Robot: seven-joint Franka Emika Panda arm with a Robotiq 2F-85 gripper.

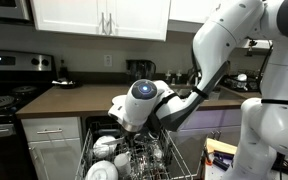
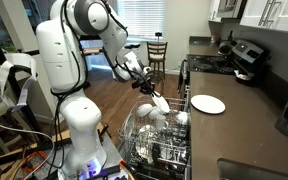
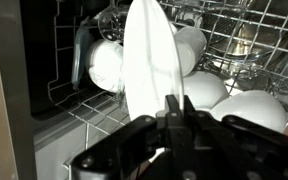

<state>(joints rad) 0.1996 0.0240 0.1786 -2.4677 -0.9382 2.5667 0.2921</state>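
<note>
Holding: gripper [image 3: 174, 108] jaws clamped on the edge of a white plate [image 3: 149, 55], which stands upright.
Place: white plate just above the dishwasher rack [image 3: 79, 112], beside white bowls [image 3: 106, 65].
Counter: second plate [image 2: 206, 103] lies right of the rack.

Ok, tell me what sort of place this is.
Most likely a home kitchen: a stove, white cabinets above the counter, and a loaded dishwasher rack, where the gripper holds a white plate.
</note>
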